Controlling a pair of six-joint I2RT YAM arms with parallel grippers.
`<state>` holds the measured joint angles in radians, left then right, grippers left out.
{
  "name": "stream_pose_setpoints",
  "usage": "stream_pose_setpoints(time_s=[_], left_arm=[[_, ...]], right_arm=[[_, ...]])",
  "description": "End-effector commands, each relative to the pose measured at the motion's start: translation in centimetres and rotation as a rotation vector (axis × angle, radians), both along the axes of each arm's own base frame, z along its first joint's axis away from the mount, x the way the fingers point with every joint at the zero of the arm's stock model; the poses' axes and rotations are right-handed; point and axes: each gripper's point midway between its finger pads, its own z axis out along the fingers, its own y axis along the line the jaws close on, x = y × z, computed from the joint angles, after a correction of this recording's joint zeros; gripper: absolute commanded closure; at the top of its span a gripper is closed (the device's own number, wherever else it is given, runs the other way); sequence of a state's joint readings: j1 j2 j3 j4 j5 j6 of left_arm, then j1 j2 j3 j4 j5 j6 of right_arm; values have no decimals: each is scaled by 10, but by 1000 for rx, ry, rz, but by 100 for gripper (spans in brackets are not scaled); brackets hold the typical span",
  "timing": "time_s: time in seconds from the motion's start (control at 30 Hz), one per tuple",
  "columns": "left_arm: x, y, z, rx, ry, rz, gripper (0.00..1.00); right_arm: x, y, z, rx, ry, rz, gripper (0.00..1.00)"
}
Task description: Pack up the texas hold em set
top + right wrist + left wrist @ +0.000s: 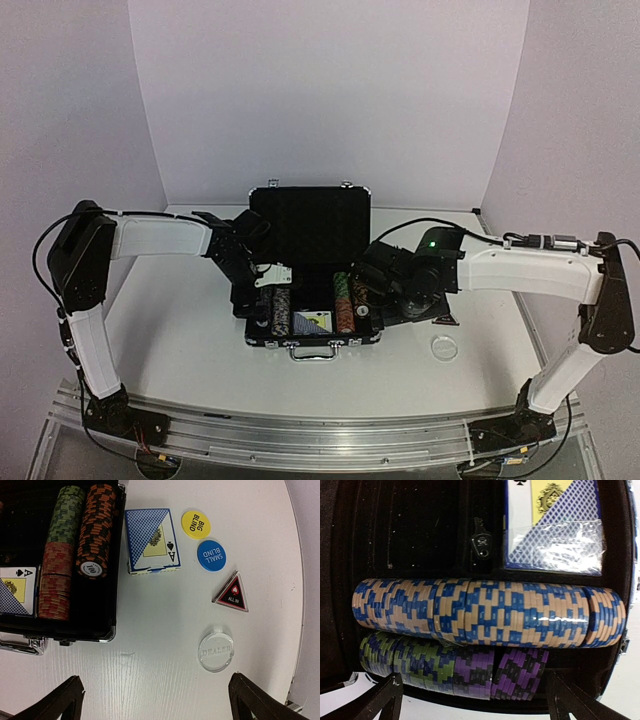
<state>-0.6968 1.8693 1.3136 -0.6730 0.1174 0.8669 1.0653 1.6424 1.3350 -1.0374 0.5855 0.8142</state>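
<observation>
my right gripper (pixel 157 702) hangs wide open over the table (pixel 150 630) with nothing in it. my left gripper (pixel 472 705) is just as wide and just as empty, hovering above the rows of chips (pixel 485 612) that lie in the left part of the open case (pixel 310 225).

what is not packed sits on the table to the right of the case, all on my right arm's side. there is a deck (pixel 151 541) just beside the case's right wall, then a yellow disc (pixel 196 524), a blue disc (pixel 211 555), a triangular button (pixel 231 592) and a clear disc (pixel 216 652), each apart from the others. so the right arm is much the nearer one; the left would have to cross the whole case.

in the right wrist view the deck lies ahead of my fingers, its long side running along the case wall, with my fingers standing to either side of that line. i judge that closing would take the deck across its short width, so it needs only a reach forward and down, no turn of the wrist. the clear disc is nearest, a little to the right of centre. flat as it is, i expect it to be harder to lift.
</observation>
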Motion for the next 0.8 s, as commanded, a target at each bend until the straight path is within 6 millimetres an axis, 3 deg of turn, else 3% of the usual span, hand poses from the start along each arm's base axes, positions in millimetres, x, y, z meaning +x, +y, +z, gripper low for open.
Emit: stream_pose_setpoints(time_s=[0.0,0.13,0.23,0.3,0.43,0.5,0.57,0.63,0.77], left_arm=[[-26,-9,50,-125,22,-108,0],[-33,-10,86,-193,-24,-139,0],[-24,-17,120,-249,-82,-102,0],[-4,-27,155,-322,-162,-35,0],[47,-44,250,-600,-353,245,0],[71,-41,298,-794,-403,461,0],[91,-25,326,-976,-397,737,0],[100,-7,322,-1060,-333,978,0],[88,8,272,-1029,-191,1158,0]], right_arm=[[3,3,12,25,-12,3,2],[3,5,17,35,-17,16,2],[5,4,26,46,-42,16,2],[8,-1,32,49,-68,6,2],[18,-32,32,75,-73,-97,2],[23,-50,25,112,-43,-154,2],[31,-58,22,180,-24,-172,2],[39,-67,21,210,-7,-171,2],[50,-72,15,243,60,-114,2]])
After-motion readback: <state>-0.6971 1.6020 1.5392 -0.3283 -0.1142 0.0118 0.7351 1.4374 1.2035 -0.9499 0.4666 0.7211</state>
